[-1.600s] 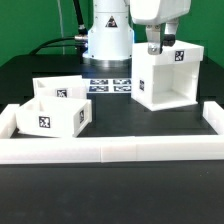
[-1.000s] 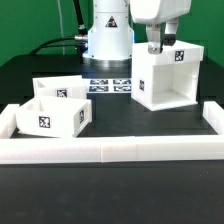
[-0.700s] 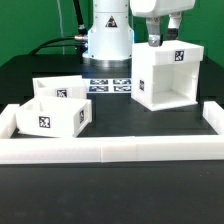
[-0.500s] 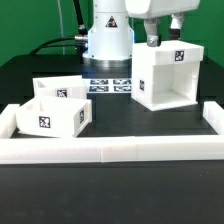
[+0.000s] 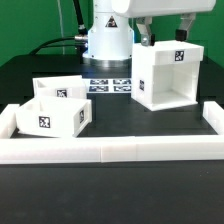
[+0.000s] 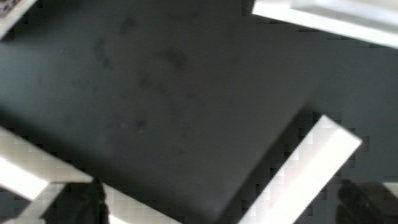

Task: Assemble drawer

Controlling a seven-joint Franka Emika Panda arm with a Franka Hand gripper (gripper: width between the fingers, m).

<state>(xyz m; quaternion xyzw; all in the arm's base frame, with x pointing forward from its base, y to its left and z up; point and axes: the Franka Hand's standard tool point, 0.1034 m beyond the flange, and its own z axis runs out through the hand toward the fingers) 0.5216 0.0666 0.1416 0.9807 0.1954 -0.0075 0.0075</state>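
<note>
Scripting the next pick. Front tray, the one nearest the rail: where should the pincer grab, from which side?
Probably from above, with the pincer closing over the front tray's thin upright wall on the exterior view's right. The tray sits flat and open-topped, so that rim is exposed; the rear tray crowds its back wall.

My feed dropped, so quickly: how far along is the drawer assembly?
Done: the casing stands upright, its opening empty. In hand: nothing; the gripper hovers open in front of it. Left: the front tray and the rear tray, both outside it, need inserting.
</note>
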